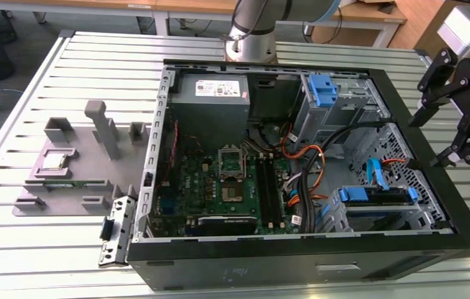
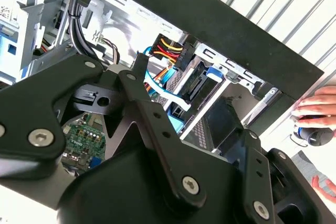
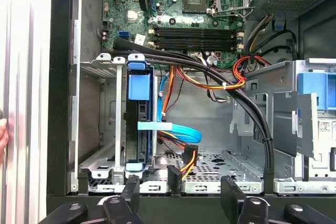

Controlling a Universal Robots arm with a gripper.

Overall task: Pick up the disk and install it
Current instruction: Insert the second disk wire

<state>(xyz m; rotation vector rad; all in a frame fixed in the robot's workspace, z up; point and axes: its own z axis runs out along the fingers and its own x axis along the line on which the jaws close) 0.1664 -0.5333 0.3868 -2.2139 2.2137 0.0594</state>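
Slatted table (image 1: 93,56); gripper (image 1: 431,142) by case rim (image 1: 453,208); disk (image 1: 376,195) in bay (image 1: 401,219)

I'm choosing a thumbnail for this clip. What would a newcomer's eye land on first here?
The open black computer case with its green motherboard dominates the scene. The disk, in its bright blue carrier, sits in the drive cage at the exterior view's lower right. The robot's black hand hangs open and empty above the case's edge on the exterior view's right.
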